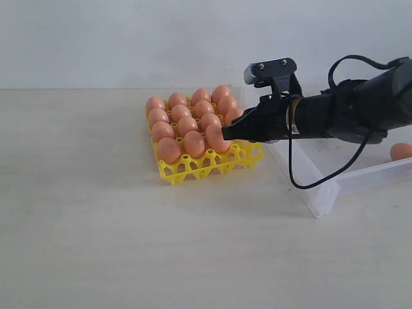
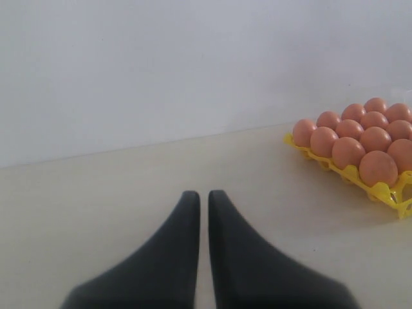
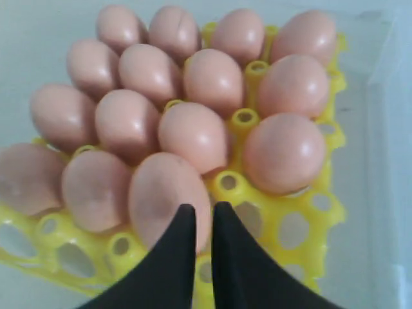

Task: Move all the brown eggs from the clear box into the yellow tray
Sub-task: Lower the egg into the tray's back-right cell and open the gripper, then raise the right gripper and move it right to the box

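Observation:
The yellow tray (image 1: pixel 193 170) sits mid-table with several brown eggs (image 1: pixel 193 119) in its cups. My right gripper (image 1: pixel 226 133) reaches over the tray's right side, shut, with its tips against the near-right egg (image 1: pixel 216 136). In the right wrist view the shut right gripper (image 3: pixel 203 209) holds nothing and hovers by an egg (image 3: pixel 161 190) seated in the tray (image 3: pixel 325 215), beside some unfilled cups. The clear box (image 1: pixel 320 199) lies to the right under the arm, with one egg (image 1: pixel 400 151) in it. My left gripper (image 2: pixel 203 196) is shut on nothing above bare table, and the tray (image 2: pixel 386 192) and its eggs (image 2: pixel 360 135) lie off to one side of it.
The right arm's black cable (image 1: pixel 302 180) loops down over the clear box's near wall. A pale wall (image 1: pixel 129 38) closes off the back of the table. Bare tabletop (image 1: pixel 96 225) stretches to the left and front of the tray.

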